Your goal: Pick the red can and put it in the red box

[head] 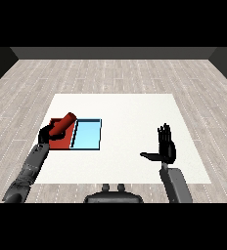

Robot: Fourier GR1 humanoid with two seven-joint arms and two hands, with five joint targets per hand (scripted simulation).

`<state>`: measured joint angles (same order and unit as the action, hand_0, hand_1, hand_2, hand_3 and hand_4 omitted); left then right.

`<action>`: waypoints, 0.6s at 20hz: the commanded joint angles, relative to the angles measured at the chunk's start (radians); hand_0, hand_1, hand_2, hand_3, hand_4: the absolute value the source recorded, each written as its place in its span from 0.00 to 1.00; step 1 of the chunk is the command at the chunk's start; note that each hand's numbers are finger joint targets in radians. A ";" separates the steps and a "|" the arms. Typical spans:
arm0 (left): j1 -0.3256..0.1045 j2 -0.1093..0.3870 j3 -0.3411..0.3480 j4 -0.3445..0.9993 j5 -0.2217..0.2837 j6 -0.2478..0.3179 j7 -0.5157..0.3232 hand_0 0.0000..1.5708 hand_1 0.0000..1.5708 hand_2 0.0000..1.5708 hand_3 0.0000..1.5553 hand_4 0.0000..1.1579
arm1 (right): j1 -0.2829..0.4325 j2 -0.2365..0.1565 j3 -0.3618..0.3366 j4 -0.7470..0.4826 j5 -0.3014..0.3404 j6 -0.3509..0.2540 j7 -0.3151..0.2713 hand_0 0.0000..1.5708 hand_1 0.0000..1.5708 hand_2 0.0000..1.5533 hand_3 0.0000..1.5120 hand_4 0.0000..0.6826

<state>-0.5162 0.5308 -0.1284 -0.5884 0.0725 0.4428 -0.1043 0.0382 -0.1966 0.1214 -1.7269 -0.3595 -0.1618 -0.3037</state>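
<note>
Left hand (48, 132) curled round the tilted red can (64, 124) over the red tray (61, 142); best to lower it inside the rim before uncurling; right hand (166, 147) idle, fingers straight.

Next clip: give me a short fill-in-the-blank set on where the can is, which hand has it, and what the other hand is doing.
1. The red can is held by the robot's ____ hand.
2. The can is tilted above the ____ tray.
3. The light blue tray lies directly to the ____ of the red tray in the head view.
4. The right hand has its fingers straight, so it is ____.

Missing words: left; red; right; open
</note>
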 commanded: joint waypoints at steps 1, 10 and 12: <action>-0.056 -0.008 -0.013 0.230 -0.054 -0.001 0.036 0.68 0.68 0.62 0.40 0.71 | -0.068 0.005 -0.031 0.090 0.004 0.005 -0.025 0.00 0.00 0.00 0.00 0.00; -0.127 -0.038 -0.038 0.457 -0.104 -0.199 -0.033 0.00 0.00 0.00 0.00 0.48 | -0.106 -0.003 -0.064 0.162 -0.008 0.037 -0.051 0.00 0.00 0.00 0.00 0.00; -0.184 -0.024 -0.072 0.502 -0.148 -0.224 0.031 0.00 0.00 0.00 0.00 0.00 | -0.116 0.012 -0.059 0.191 0.003 0.038 -0.075 0.00 0.00 0.00 0.00 0.00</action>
<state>-0.6455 0.4934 -0.1646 -0.1621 -0.0283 0.2976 -0.1034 -0.0511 -0.1778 0.0871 -1.5825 -0.3502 -0.1420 -0.3573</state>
